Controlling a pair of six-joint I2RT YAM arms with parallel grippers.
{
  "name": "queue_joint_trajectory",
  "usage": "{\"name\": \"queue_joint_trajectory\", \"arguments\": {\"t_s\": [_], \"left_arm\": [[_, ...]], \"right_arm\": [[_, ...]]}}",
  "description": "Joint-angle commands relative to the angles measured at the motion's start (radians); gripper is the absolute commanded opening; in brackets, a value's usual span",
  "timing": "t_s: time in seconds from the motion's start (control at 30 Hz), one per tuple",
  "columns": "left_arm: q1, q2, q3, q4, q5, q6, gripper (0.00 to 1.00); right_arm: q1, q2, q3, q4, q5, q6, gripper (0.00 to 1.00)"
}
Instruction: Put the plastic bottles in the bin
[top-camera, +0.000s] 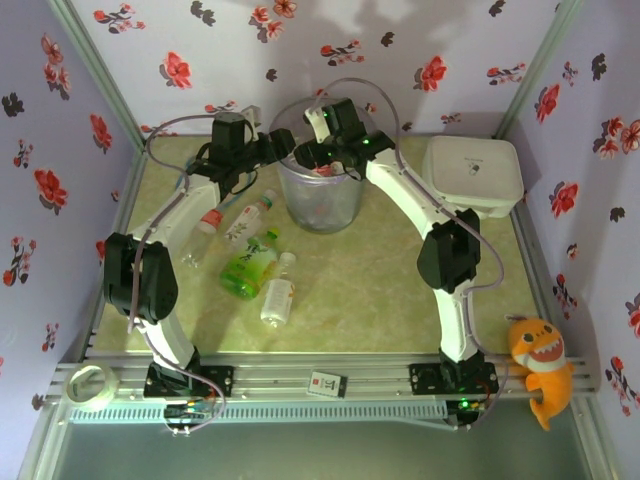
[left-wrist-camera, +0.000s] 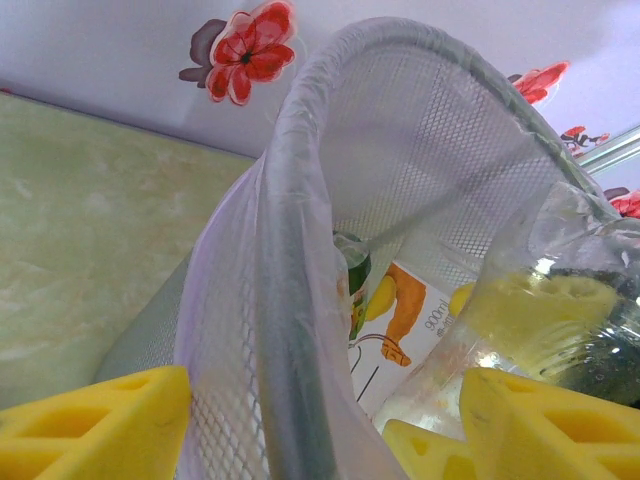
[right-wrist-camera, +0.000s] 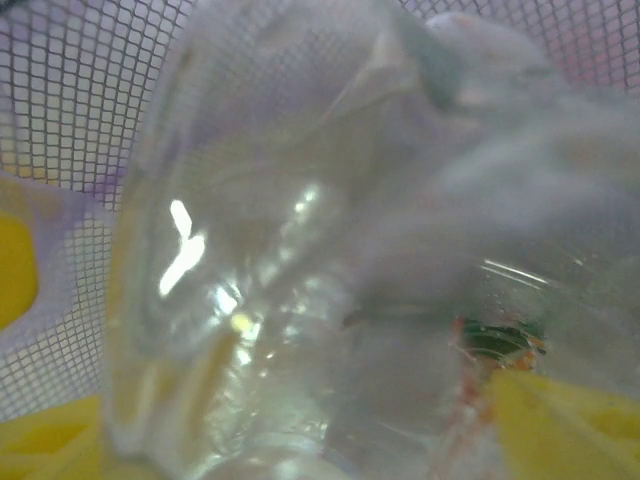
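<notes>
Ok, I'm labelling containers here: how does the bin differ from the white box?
The bin is round, see-through grey and open-topped; the white box is a rounded rectangle, opaque and closed. The bin stands taller; the white box sits low. The bin is far centre, the white box far right. Both rest on the table.

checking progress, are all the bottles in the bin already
No, several plastic bottles lie on the table to the left of the bin, outside it.
</notes>
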Motion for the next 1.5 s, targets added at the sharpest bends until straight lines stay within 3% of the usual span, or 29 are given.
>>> {"name": "queue_joint_trajectory", "arguments": {"t_s": [0.0,0.5,0.8,0.9,1.0,1.07,1.23,1.47], "left_arm": [[-0.009,0.023,-0.014,-0.059,0.001,0.020,0.72],[-0.008,0.019,-0.014,-0.064,0.002,0.022,0.72],[-0.008,0.015,-0.018,-0.064,0.001,0.022,0.72],[-0.009,0.014,-0.020,-0.064,0.001,0.021,0.72],[-0.008,0.014,-0.020,-0.064,0.001,0.022,0.72],[-0.009,0.014,-0.020,-0.062,0.001,0.021,0.72],[-0.009,0.015,-0.021,-0.061,0.001,0.019,0.72],[-0.008,0.016,-0.021,-0.061,0.002,0.018,0.72]], "right_arm": [[-0.031,0.020,0.020,-0.074,0.048,-0.003,0.82],[-0.036,-0.103,0.095,-0.102,0.068,0.020,0.79],[-0.038,-0.091,0.125,-0.144,0.053,0.021,0.84],[-0.041,-0.071,0.151,-0.168,0.056,0.026,0.77],[-0.045,-0.059,0.158,-0.188,0.066,0.035,0.57],[-0.047,-0.055,0.146,-0.187,0.076,0.034,0.51],[-0.058,-0.005,0.145,-0.197,0.083,0.029,0.50],[-0.070,0.085,0.206,-0.208,-0.004,0.049,0.51]]}}
